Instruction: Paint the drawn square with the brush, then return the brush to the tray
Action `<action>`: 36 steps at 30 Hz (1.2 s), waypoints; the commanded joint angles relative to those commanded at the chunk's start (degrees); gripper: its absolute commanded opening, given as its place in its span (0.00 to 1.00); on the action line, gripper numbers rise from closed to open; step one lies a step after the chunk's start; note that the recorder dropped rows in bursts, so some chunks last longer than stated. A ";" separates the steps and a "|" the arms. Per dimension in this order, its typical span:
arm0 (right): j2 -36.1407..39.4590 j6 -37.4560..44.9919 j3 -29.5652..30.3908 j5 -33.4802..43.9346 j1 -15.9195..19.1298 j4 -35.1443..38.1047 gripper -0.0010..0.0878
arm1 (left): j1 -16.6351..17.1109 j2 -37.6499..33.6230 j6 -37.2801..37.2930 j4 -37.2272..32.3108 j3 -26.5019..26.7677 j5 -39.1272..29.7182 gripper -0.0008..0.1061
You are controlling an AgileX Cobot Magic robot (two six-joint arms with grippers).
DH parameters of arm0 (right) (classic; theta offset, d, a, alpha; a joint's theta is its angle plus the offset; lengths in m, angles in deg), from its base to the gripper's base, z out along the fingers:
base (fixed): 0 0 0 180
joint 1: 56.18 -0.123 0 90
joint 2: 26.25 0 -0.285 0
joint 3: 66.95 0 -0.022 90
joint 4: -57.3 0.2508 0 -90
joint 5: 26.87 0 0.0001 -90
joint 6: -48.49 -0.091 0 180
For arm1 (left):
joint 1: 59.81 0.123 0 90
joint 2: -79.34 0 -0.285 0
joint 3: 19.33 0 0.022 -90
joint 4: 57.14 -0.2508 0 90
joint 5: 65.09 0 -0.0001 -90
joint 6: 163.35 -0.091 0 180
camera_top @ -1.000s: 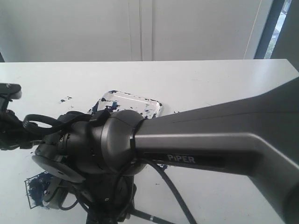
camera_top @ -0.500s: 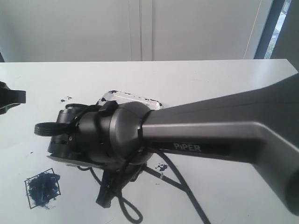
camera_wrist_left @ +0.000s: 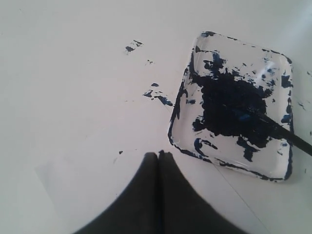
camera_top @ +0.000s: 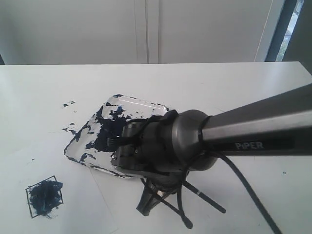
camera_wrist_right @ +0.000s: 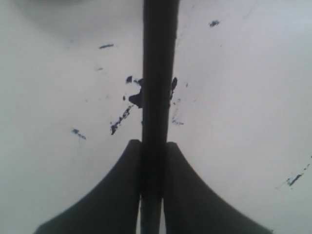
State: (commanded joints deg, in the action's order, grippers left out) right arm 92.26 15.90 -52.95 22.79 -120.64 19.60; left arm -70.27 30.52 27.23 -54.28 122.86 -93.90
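Observation:
The clear tray [camera_top: 83, 155] [camera_wrist_left: 280, 58] is smeared with a big dark blot. The black brush [camera_wrist_left: 279, 132] slants in over its rim, its wet tip on the blot. Its handle [camera_top: 207, 200] sticks out from under my right arm's wrist [camera_top: 165, 146]. My right gripper [camera_wrist_right: 156, 146] is shut on the brush [camera_wrist_right: 157, 73] over spattered white table. Where the fingers hold the brush is hidden in the exterior view. The drawn square [camera_top: 44, 196], daubed dark blue inside, lies apart at the front left. My left gripper [camera_wrist_left: 158, 154] is shut and empty, over the table beside the tray.
Loose paint splatters [camera_top: 68, 104] [camera_wrist_left: 158, 97] dot the white table left of the tray. More flecks [camera_wrist_right: 134, 97] lie under the right gripper. A black cable loop [camera_top: 184, 218] hangs below the right wrist. A pale wall stands behind the table's far edge.
My right arm has swung right from beside the square to the tray, uncovering more of both. The brush has come along with it. The left gripper has left the exterior view's left edge.

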 joint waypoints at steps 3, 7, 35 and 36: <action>0.00 -4.16 1.92 -1.89 0.00 -1.50 0.01 | 0.00 2.44 0.00 -0.76 0.00 -3.31 0.01; 0.00 -10.22 3.54 -3.87 0.00 -4.79 0.01 | 0.00 4.25 0.00 -1.06 -0.74 -5.35 0.01; -23.62 -12.47 3.95 -7.45 -6.51 -5.74 0.28 | 0.00 5.68 -0.09 -2.21 -6.64 -6.78 0.01; -25.70 -12.47 3.95 -6.91 -6.96 -5.59 0.18 | 0.00 5.68 -0.09 -2.21 -6.64 -6.78 0.01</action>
State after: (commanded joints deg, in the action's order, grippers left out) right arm 66.56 3.42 -49.00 15.89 -127.60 14.01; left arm -70.27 36.21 27.14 -56.49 116.22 -100.68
